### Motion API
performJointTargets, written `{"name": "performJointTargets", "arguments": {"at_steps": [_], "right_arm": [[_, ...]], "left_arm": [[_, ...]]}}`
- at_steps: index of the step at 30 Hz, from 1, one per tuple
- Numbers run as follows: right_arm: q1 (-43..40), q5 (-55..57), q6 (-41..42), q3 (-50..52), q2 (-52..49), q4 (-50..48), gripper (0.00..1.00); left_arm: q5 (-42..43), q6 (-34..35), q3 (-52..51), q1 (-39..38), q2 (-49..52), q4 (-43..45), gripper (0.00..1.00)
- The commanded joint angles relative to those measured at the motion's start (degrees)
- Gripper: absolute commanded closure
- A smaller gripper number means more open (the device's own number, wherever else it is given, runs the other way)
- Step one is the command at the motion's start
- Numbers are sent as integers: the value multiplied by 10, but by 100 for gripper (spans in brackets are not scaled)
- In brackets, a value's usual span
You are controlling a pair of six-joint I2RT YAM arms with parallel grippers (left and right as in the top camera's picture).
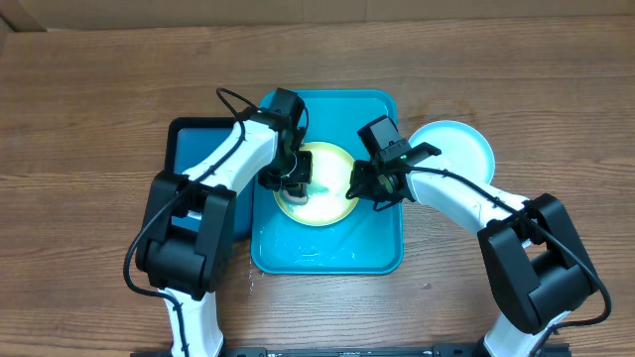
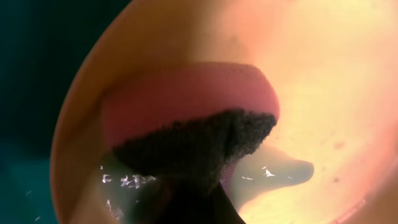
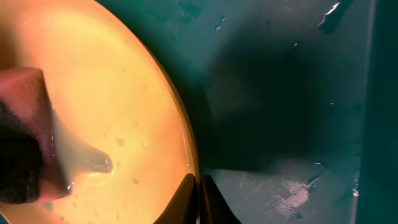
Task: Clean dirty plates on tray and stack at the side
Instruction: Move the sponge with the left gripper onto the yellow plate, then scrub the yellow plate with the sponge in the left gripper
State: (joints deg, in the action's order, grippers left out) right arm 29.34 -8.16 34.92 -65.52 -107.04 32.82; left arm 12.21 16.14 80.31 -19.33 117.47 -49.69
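A lime-green rimmed plate point(image 1: 322, 203) lies on the turquoise tray point(image 1: 377, 248). My left gripper point(image 1: 295, 183) is shut on a pink sponge with a dark scouring side point(image 2: 193, 106), pressed onto the wet plate point(image 2: 323, 81) at its left part. My right gripper point(image 1: 355, 191) is at the plate's right edge. In the right wrist view its jaws point(image 3: 198, 199) are shut on the rim of the plate point(image 3: 112, 93), and the sponge point(image 3: 25, 130) shows at far left. A light-blue rimmed plate point(image 1: 456, 149) rests on the table to the right of the tray.
A smaller dark-blue tray point(image 1: 193, 139) lies against the turquoise tray's left side, partly under my left arm. Water films the tray floor point(image 3: 280, 93). Bare wooden table surrounds everything.
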Motion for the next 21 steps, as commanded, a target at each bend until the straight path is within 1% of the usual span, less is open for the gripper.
{"name": "performJointTargets", "arguments": {"at_steps": [1,3,5,7,9,12,15,18,21], "right_arm": [[7,-7,0,-4,5,-7,96],[9,-7,0,-4,5,-10,96],[10,-7,0,-4,5,-12,96],[10,-7,0,-4,5,-11,96],[10,-7,0,-4,5,-10,96],[10,-7,0,-4,5,-9,96],[11,-7,0,-4,5,-5,96],[11,-7,0,-4,5,-6,96],[11,-7,0,-4,5,-6,96]], "left_arm": [[173,-44,-13,-5,51,12,96],[234,-58,-6,3,43,15,96],[271,-59,6,13,31,15,96],[288,-59,18,25,13,14,96],[281,-59,29,37,-14,13,96],[229,-59,32,43,-59,9,96],[127,-58,32,41,-96,-11,96],[39,-56,32,29,-103,-39,96],[-14,-49,20,16,-95,-47,96]]}}
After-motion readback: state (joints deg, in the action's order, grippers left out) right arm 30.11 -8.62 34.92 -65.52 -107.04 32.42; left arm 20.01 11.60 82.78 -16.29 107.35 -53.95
